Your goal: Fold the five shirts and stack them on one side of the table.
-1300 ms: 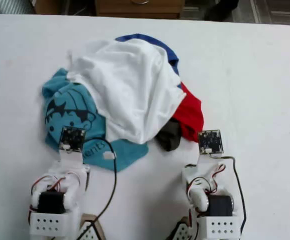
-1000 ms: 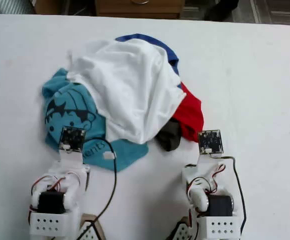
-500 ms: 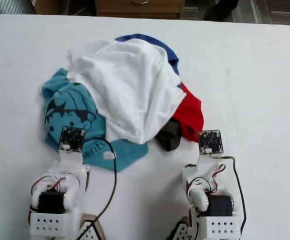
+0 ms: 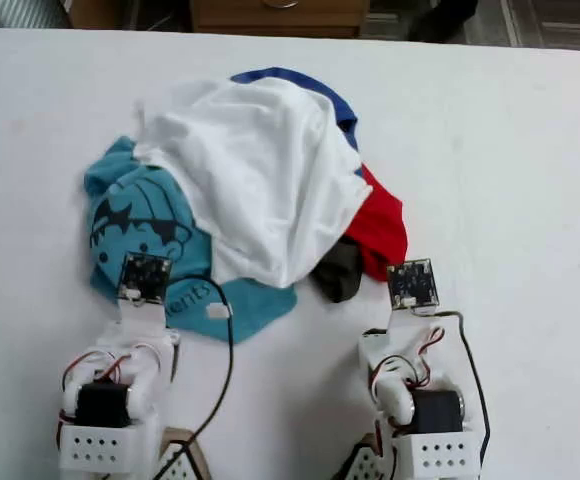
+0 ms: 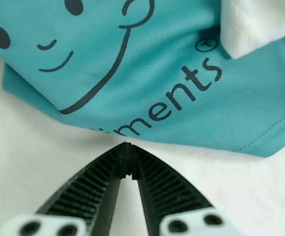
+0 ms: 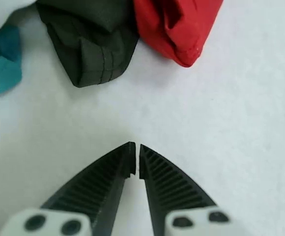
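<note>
A heap of shirts lies mid-table: a white shirt (image 4: 255, 175) on top, a teal printed shirt (image 4: 140, 235) under its left side, a blue shirt (image 4: 335, 105) peeking out behind, a red shirt (image 4: 382, 230) at the right and a black shirt (image 4: 338, 270) at the front. My left gripper (image 5: 128, 169) is shut and empty, its tips just short of the teal shirt (image 5: 147, 78) hem. My right gripper (image 6: 136, 160) is shut and empty over bare table, a short way from the black shirt (image 6: 91, 44) and the red shirt (image 6: 174, 27).
The white table (image 4: 510, 150) has free room right of the heap and along the far left. Both arm bases (image 4: 105, 420) (image 4: 420, 425) stand at the near edge, a black cable (image 4: 228, 350) looping by the left one. Furniture stands beyond the far edge.
The right arm has shifted slightly left and forward toward the black and red shirts. The left arm and the heap have not moved.
</note>
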Controlling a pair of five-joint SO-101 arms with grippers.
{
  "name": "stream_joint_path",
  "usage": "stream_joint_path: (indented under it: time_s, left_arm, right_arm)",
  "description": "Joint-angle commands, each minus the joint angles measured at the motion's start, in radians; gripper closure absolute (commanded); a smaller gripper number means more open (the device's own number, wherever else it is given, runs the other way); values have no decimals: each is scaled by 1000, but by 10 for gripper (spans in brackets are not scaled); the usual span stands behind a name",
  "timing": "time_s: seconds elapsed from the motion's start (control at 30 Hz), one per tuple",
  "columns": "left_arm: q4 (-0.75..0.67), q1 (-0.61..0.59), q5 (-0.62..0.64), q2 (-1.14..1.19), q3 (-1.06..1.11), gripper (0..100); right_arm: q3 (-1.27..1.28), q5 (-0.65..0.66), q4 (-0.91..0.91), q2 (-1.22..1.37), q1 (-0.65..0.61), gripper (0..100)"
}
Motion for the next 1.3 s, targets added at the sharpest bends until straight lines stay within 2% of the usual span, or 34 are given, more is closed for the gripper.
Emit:
stream_joint_path:
  time_s: [0.0, 0.17, 0.33, 0.47, 0.8, 0.97, 1.27]
  left_arm:
    - [-2, 9, -8, -6, 21, 973]
    - [-2, 9, -8, -6, 21, 973]
    - [-2, 9, -8, -6, 21, 973]
    - [-2, 9, -8, -6, 21, 973]
    - [-2, 9, -8, -6, 21, 973]
    - [-2, 9, -8, -6, 21, 973]
    - [-2, 9, -8, -6, 21, 973]
  right_arm:
    - [9, 6, 8, -12, -7, 978]
    - [9, 12, -82, -12, -114, 978]
    - [9, 12, -257, -12, -222, 978]
    - [-6, 6, -282, -10, -340, 978]
    - [-316, 12, -231, 31, -363, 978]
    - [-497, 12, -297, 292, -363, 978]
    - [-1008, 11, -257, 1072, -364, 978]
